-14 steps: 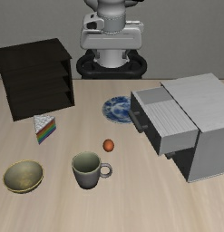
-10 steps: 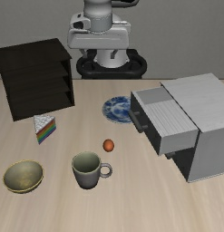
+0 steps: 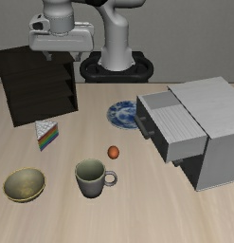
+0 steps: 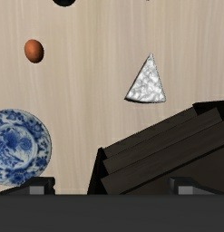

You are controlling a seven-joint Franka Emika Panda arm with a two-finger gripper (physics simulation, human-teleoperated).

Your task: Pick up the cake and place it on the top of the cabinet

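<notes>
Exterior view first: over the last moment the arm has swung from above its base toward the exterior view's left, and the gripper point(image 3: 62, 52) now hangs high over the dark cabinet point(image 3: 38, 81). The cake point(image 3: 46, 135) has not moved. It sits on the table just in front of that cabinet, untouched, with its striped side facing out.

From the wrist view the fingers stand wide apart with nothing between them. The cake point(image 4: 147, 82) lies just off the cabinet's edge point(image 4: 168, 149), well clear of the blue plate point(image 4: 18, 145) and the small orange ball point(image 4: 34, 50).

To my eye this is the approach. The hand is roughly over the right region but still far above the slice, so it needs to shift forward past the cabinet and come down. The cabinet's front stands close enough to crowd a finger during the descent.
</notes>
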